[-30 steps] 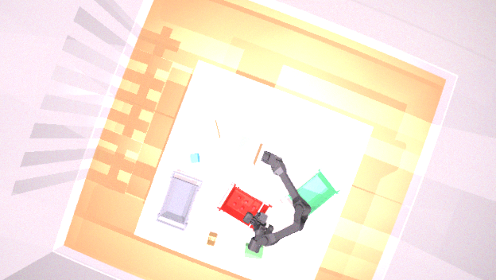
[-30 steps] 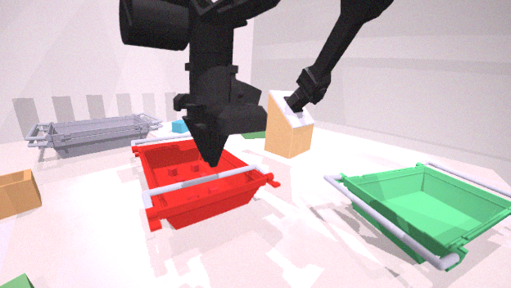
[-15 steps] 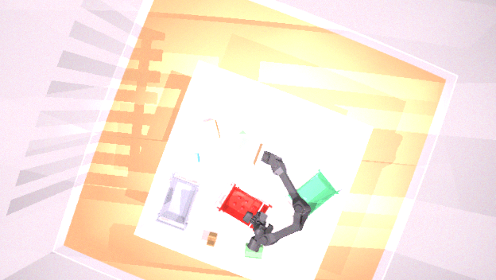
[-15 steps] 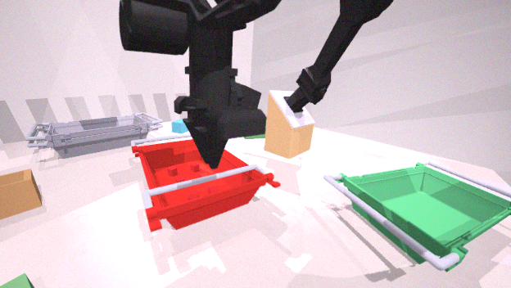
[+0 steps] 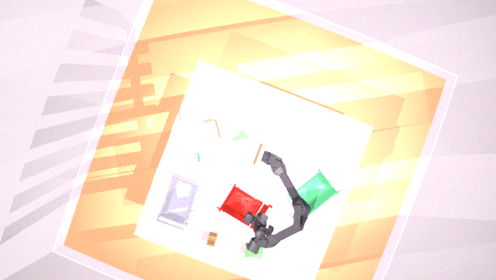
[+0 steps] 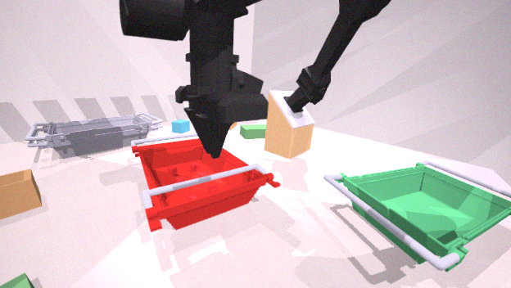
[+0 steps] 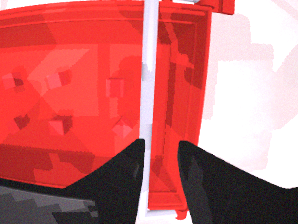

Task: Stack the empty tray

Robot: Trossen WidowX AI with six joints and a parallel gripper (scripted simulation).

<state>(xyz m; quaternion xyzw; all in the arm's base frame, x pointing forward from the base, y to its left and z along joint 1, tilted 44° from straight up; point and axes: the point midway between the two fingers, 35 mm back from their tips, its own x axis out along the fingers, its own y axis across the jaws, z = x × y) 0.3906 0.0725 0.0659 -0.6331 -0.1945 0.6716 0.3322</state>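
The red tray point(image 5: 228, 198) point(image 6: 205, 213) point(image 7: 204, 75) holds several small red blocks point(image 6: 194, 168) point(image 7: 115, 86). Its near bar point(image 6: 205, 178) point(image 7: 148, 100) stands inward of the near end, across the top and a little above the rim. Its far bar point(image 6: 164, 140) is swung out beyond the far end. My gripper point(image 6: 214, 155) point(image 7: 161, 147) points down over the red tray, its fingers parted a little. The near bar shows between the fingertips in the wrist view, closer to the left finger, not clamped. The empty green tray point(image 5: 327, 187) point(image 6: 426, 204) stands to the right, bars out.
A grey tray point(image 5: 184, 199) point(image 6: 102, 139) stands to the left. An orange box point(image 5: 211, 239) point(image 6: 16, 192), a cyan block point(image 5: 198, 157) point(image 6: 180, 126), a green block point(image 6: 251, 132) and a tan slant-topped box point(image 6: 280, 137) stand around. My arm passes beside the green tray.
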